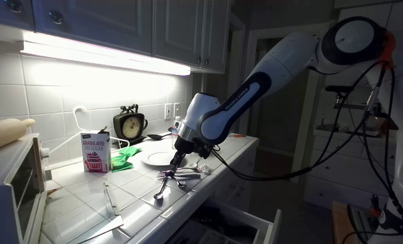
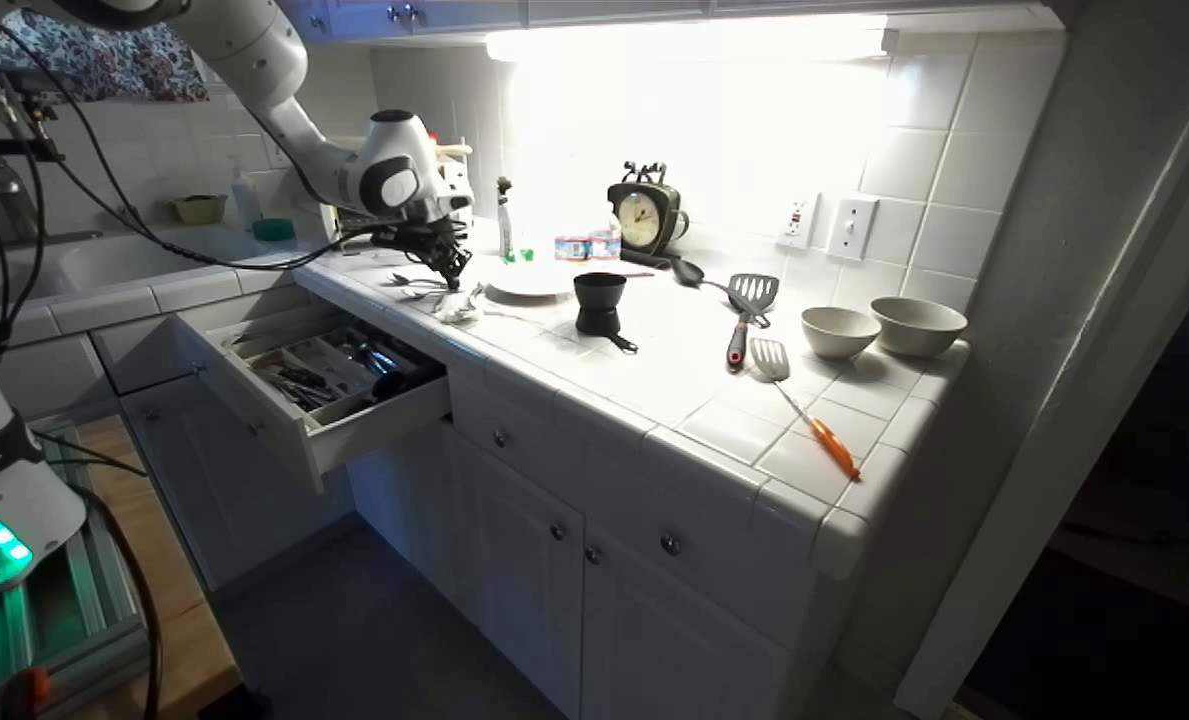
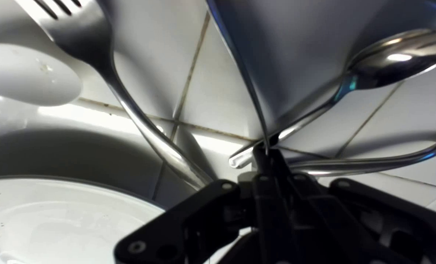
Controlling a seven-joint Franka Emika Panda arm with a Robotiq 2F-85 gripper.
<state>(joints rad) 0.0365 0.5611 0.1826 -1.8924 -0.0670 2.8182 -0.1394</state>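
Pinching slim metal utensil [image 3: 237, 57], claw [image 3: 268, 153] pressed nearly together, spoon [image 3: 397, 58] just beside.

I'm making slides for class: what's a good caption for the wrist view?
Tool closed on slim utensil; fork, spoon, white plate nearby.

The counter [image 2: 654, 385] in front of me is covered in glossy white tile, rounded along its front edge, the grout browned in places. A toaster oven [image 1: 24, 190] sits at one end, then an upright carton of granulated sugar [image 1: 96, 152] with a green packet [image 1: 121, 163] just beside it. A white plate [image 1: 155, 159] lies flat; near it are a metal fork [image 3: 131, 108], a metal spoon [image 3: 397, 58] and crumpled clear wrapping [image 1: 206, 168]. A dark clock [image 2: 641, 217] stands back by the wall. Further along come a black cup [image 2: 599, 298], a black slotted turner [image 2: 754, 287], an orange-handled spatula [image 2: 834, 447] and two pale bowls [image 2: 839, 345], side by side.
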